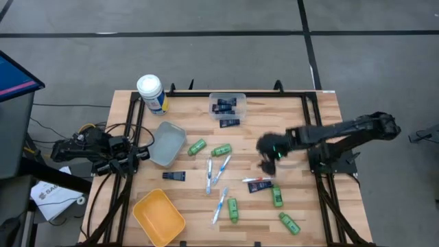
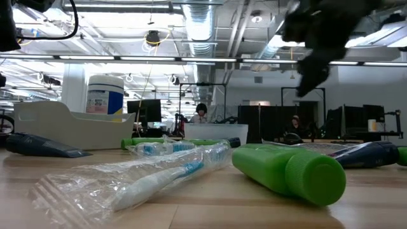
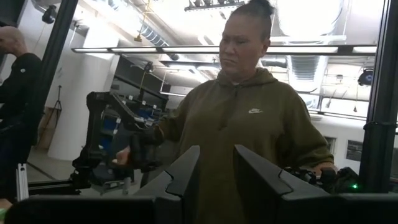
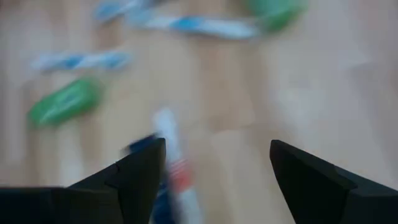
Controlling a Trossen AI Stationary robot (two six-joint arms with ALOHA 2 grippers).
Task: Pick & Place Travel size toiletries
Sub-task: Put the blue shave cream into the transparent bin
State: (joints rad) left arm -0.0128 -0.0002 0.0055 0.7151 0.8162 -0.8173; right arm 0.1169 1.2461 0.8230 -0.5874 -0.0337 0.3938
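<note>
Travel size toiletries lie scattered on the wooden table: green bottles (image 1: 197, 146) (image 1: 277, 197) (image 1: 233, 209), navy tubes (image 1: 174, 175) (image 1: 230, 123), and white-blue toothbrushes (image 1: 209, 175) (image 1: 220, 204). A red-and-white toothbrush (image 1: 257, 180) lies beside a navy tube (image 1: 259, 186). My right gripper (image 1: 265, 163) hangs open above the table, just far of that toothbrush (image 4: 174, 168), tilted down and touching nothing. My left gripper (image 3: 216, 180) waits at the table's left edge, pointing up and away, with a narrow gap between its fingers and nothing in it.
A clear bin (image 1: 228, 104) holding navy tubes stands at the far middle. A white canister (image 1: 151, 92) is at the far left, a grey bin (image 1: 168, 143) stands upright at left, and a yellow bin (image 1: 159, 216) sits near left. A person (image 3: 249, 112) stands beyond the table.
</note>
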